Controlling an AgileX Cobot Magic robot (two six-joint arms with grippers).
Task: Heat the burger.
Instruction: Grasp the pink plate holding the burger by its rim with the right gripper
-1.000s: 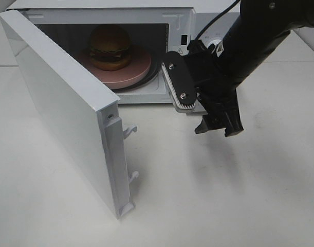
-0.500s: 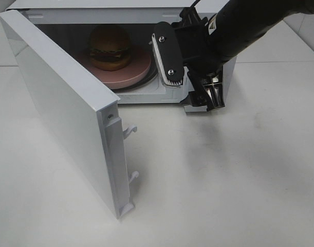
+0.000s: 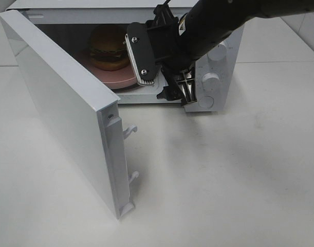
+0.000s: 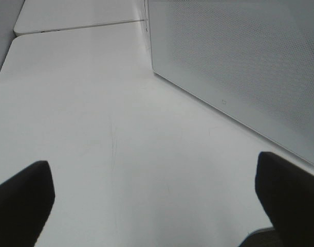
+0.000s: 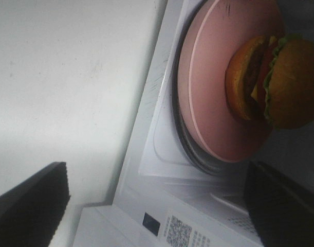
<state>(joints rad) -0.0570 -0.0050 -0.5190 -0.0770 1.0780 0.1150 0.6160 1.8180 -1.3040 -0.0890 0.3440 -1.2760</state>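
1. White microwave point(image 3: 227, 59) — it stands at the far side of a white table point(image 3: 223, 180).
2. Its door point(image 3: 59, 108) is swung wide open at the microwave's left, with two latch hooks point(image 3: 129, 130) on the free edge.
3. Pink plate point(image 3: 115, 77) — flat inside the microwave.
4. Round knobs point(image 3: 210, 81) sit on the microwave's right front panel.

- The white box-shaped microwave point(image 3: 214, 77) has its cavity open to the front, but the black right arm point(image 3: 218, 20) and its wide-spread gripper point(image 3: 162, 77) cross the right part of the opening.
- The flat white microwave door point(image 3: 59, 108) stands out on the left, walling off that side.
- Inside, the round pink plate point(image 3: 123, 78) carrying the golden-brown burger point(image 3: 109, 49) covers most of the floor.
- The white tabletop point(image 3: 223, 180) in front gives broad room.
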